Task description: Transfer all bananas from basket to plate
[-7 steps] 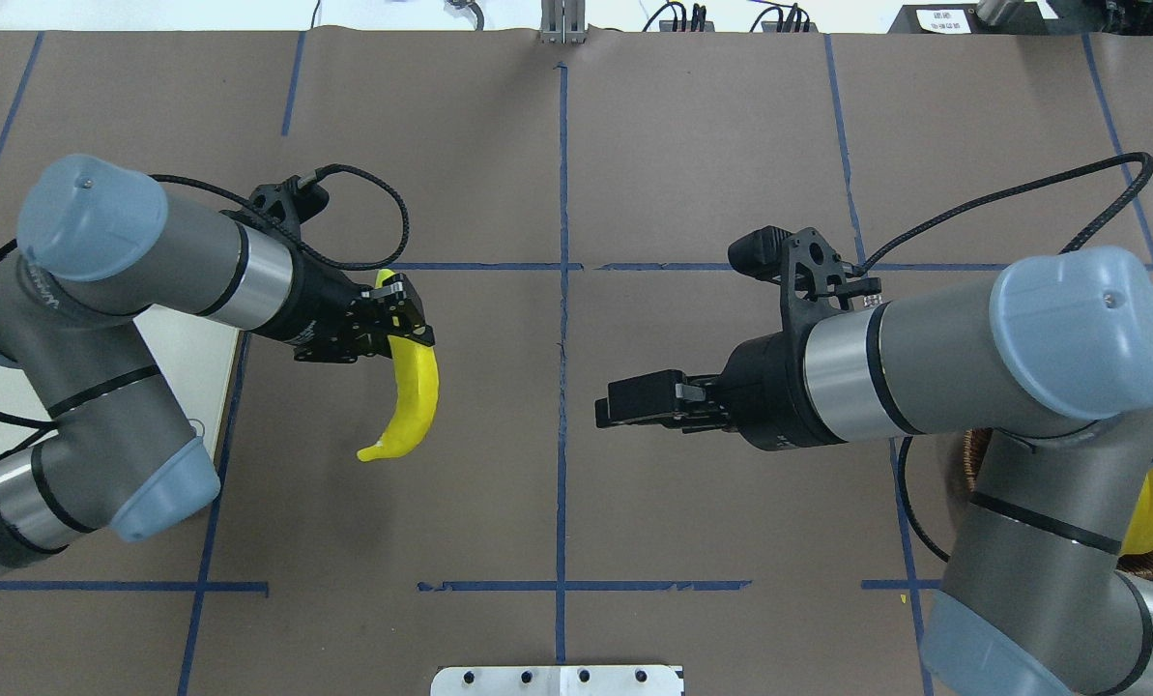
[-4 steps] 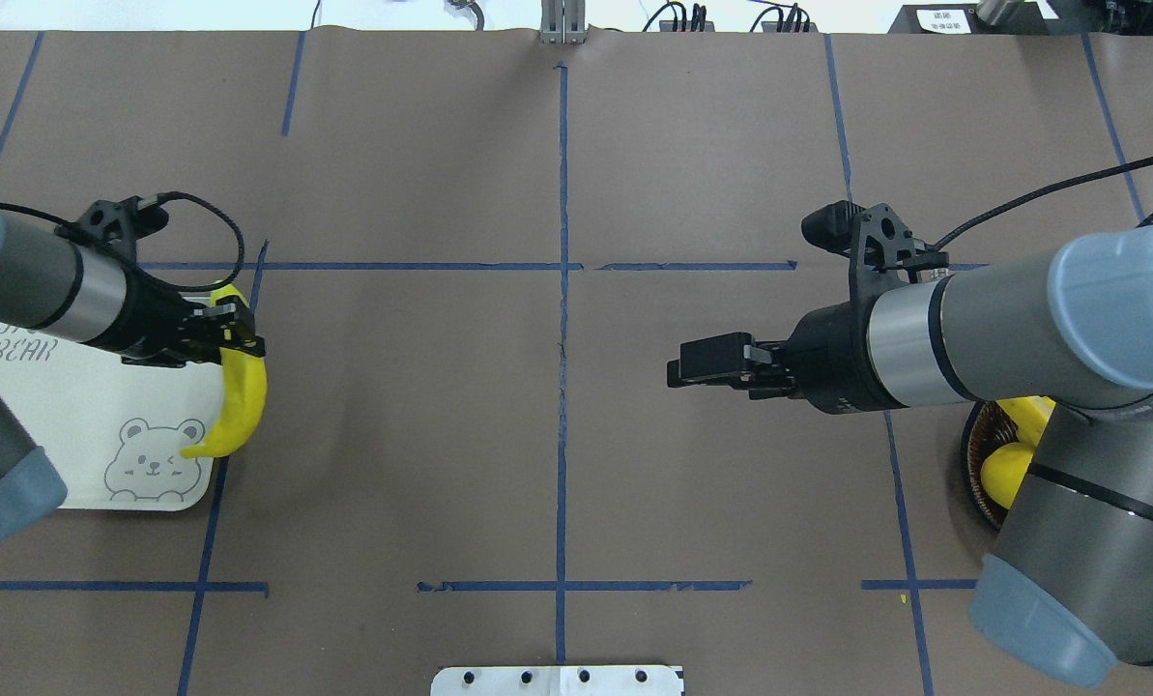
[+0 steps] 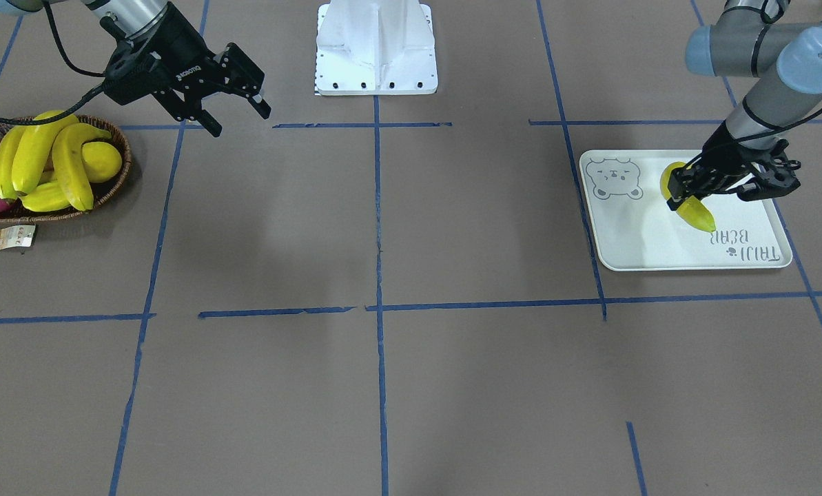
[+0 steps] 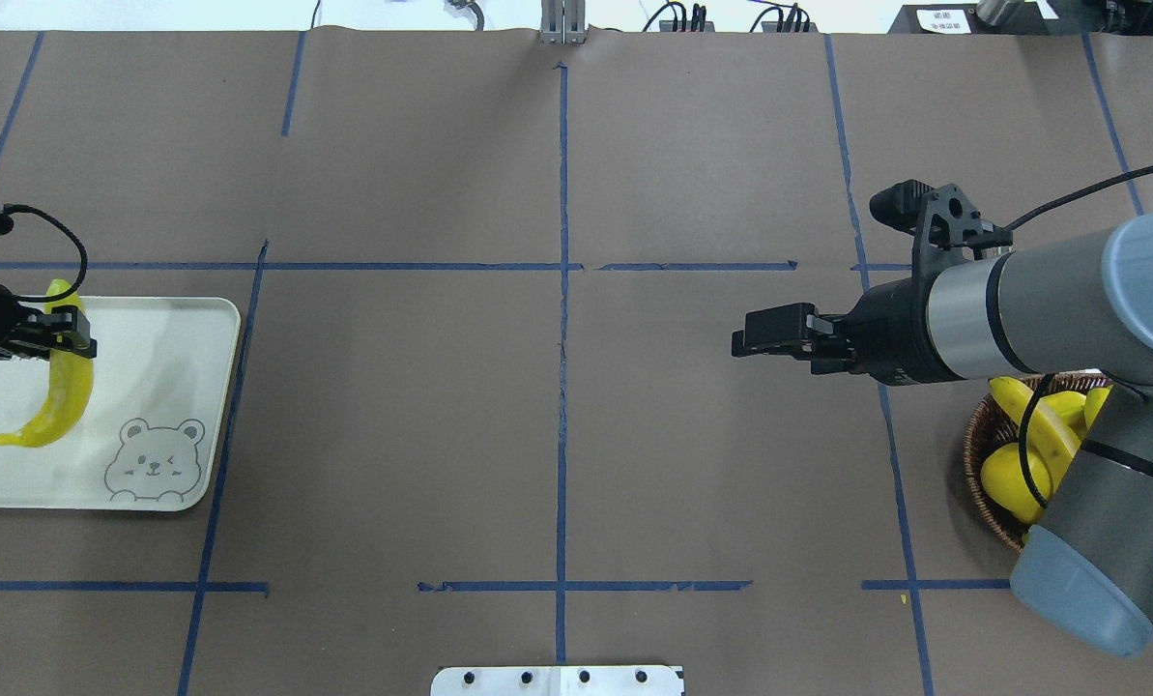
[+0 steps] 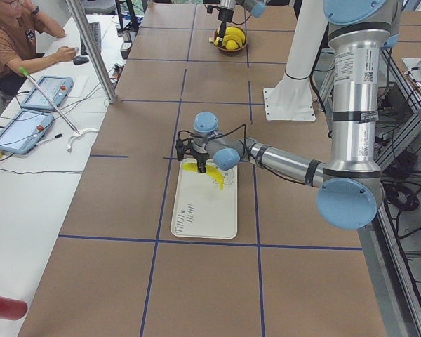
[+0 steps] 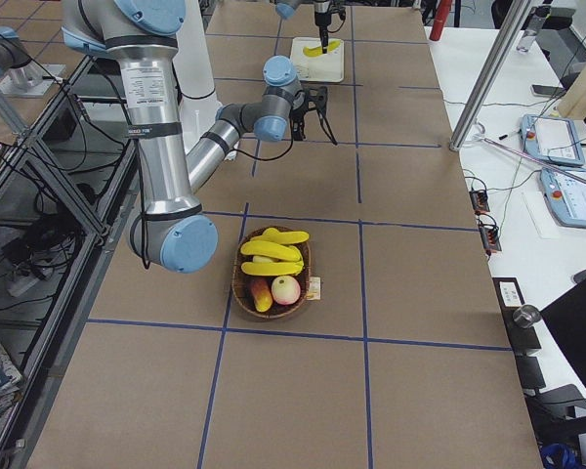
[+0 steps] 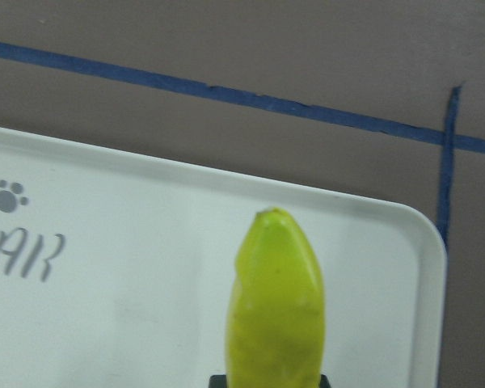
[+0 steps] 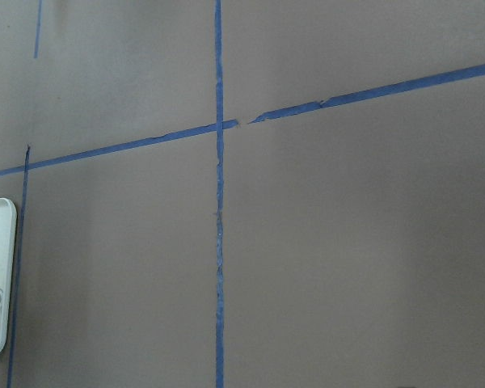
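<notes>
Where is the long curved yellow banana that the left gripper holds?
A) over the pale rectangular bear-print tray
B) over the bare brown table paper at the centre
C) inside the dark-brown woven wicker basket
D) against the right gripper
A: the left gripper is shut on the curved yellow banana, which hangs over the pale rectangular bear-print tray in the overhead view.

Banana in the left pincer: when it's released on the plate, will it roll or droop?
Probably stiff: the banana shows no sag, gripped near one end by the left pincer. Likely rocks rather than rolls on the smooth plate.
</notes>
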Controlling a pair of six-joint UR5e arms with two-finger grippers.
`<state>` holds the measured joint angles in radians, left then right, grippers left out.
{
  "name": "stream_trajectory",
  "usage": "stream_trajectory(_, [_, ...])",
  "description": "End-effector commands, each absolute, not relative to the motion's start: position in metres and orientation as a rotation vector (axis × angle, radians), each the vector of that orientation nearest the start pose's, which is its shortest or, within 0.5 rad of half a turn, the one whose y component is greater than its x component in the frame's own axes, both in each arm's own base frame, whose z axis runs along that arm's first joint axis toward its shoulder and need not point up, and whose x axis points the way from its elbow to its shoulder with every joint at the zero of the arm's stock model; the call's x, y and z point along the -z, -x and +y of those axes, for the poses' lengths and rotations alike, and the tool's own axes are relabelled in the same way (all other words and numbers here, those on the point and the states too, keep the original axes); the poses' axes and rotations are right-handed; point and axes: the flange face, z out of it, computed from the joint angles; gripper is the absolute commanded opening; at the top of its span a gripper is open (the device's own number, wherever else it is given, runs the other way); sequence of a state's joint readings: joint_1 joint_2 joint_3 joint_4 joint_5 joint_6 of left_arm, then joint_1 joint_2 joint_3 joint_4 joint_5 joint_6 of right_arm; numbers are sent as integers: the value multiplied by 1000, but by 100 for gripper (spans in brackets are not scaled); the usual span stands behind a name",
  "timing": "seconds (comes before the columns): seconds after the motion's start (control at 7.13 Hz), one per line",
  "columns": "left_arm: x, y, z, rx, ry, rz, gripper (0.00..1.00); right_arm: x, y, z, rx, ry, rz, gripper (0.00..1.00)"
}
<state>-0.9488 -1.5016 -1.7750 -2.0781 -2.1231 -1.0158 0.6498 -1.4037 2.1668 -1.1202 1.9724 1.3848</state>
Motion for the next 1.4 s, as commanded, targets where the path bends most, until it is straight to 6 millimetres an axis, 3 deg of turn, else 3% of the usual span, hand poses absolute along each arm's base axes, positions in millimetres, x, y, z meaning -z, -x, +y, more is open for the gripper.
stream_trajectory(0.0, [-574,-207,-450,211,-11,770,0,-252,320,-365,-165,-166,-1226,100])
stream_trajectory(0.28, [-602,-195,-443,239,20,736,0,-255,319,-367,-169,-167,-1219,100])
stream_trajectory(0.98, [-636,-173,-450,281,42,695,0,-260,318,-367,-173,-163,-1208,100])
stream_trajectory(1.12, [-641,-172,-450,285,49,691,44,-270,312,-369,-189,-161,-1191,100])
stream_trajectory(1.26, [-646,-170,-452,292,34,673,99,-277,301,-372,-198,-164,-1178,100])
